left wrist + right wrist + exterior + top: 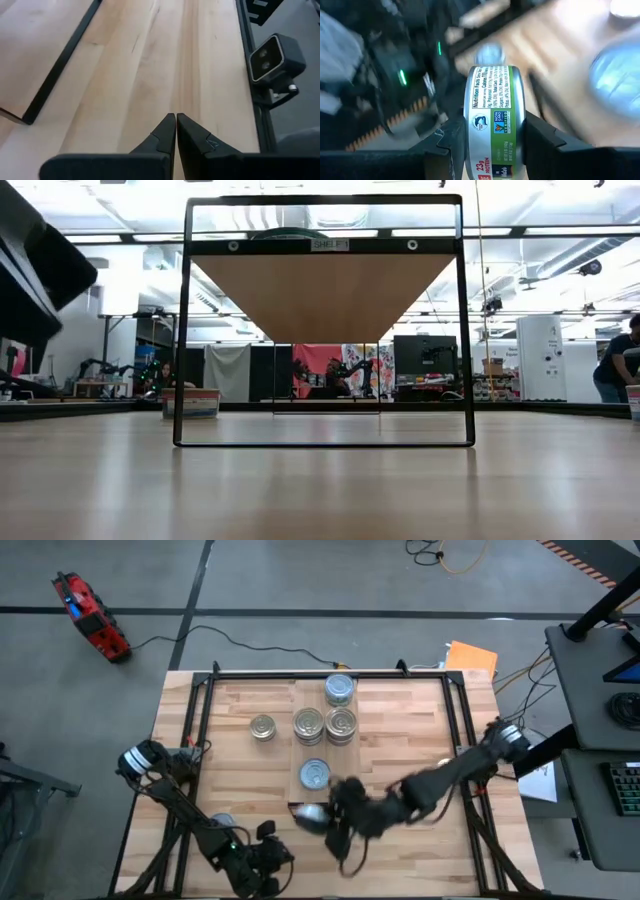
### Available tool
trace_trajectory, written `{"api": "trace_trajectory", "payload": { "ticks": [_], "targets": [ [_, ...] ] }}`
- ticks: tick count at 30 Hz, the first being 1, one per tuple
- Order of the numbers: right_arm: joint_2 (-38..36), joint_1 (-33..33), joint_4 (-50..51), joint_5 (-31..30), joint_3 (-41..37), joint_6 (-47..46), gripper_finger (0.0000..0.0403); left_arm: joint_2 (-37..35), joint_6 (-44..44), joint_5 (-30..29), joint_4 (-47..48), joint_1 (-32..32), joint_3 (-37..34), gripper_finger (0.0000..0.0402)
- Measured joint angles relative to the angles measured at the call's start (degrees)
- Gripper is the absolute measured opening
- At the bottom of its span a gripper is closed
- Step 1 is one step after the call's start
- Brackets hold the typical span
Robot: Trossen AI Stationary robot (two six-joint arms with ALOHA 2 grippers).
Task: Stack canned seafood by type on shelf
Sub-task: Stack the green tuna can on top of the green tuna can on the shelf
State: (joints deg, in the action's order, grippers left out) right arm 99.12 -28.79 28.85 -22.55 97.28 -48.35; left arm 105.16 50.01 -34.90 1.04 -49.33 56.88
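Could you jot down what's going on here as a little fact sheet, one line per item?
Right hand: shut on a tin, near the table's front
Left hand: shut, empty, at the front left
Shelf: four tins on it
Shelf tins: two blue-grey tops, two ringed tops
Table: light wood, black frame

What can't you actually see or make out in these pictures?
- Low view: no tins on the shelf show; only the shelf's underside is seen.
- Right wrist view: motion blur smears everything behind the held tin; its top faces away.
- High view: the right pincer covers part of that tin.
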Motion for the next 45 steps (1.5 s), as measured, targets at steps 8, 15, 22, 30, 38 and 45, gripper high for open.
{"api": "trace_trajectory", "payload": {
  "ticks": [8,15,22,30,38,45],
  "targets": [
    [-11.92,12.77,-0.75,2.68,0.32,2.83,0.0136,-0.32,1.27,-0.35,1.05,-0.6,0.03,0.0],
    [-17.15,29.59,-3.74,16.87,-0.43,4.8,0.0136,-1.47,7.36,-1.29,8.05,-0.63,0.02,0.0],
    [-17.44,46.52,-11.72,31.55,-4.4,3.28,0.0136,-3.11,15.68,-6.62,17.27,-0.36,0.02,0.0],
    [-17.37,59.12,-35.76,46.43,-17.51,-8.65,0.0136,-3.12,29.0,-10.79,26.11,0.33,0.02,0.0],
    [-17.95,63.19,-56.69,49.49,-32.75,-20.18,0.0136,-3.13,38.23,-11.12,31.5,1.54,0.0,0.0],
    [-20.0,63.7,-74.98,47.36,-46.32,-30.5,0.0136,-3.12,41.65,-11.12,34.15,2.23,0.0,0.0]
  ]
}}
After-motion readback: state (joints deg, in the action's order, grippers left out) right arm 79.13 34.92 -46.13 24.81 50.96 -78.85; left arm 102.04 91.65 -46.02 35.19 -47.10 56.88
